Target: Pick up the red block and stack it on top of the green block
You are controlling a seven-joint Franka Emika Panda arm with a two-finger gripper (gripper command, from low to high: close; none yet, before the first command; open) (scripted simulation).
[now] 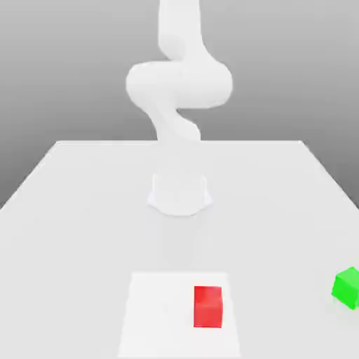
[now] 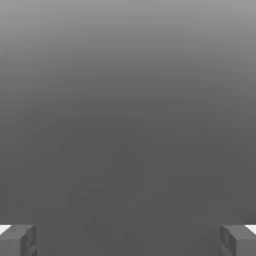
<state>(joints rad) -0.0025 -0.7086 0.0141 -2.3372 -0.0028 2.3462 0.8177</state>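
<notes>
Looking across the white desk [image 1: 84, 189], I see the red block [image 1: 208, 306] near its front edge, about midway along. The green block [image 1: 347, 287] sits well apart, by the front corner on the exterior view's right. My gripper [image 2: 128, 240] is spread wide, holding nothing. Nothing is grasped yet, so I judge the approach is the step in hand: next I must descend over red and close.

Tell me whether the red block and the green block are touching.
Apart. The exterior view shows the red block near the table's front edge and the green block far off toward that view's right, with bare table surface plainly between them.
</notes>
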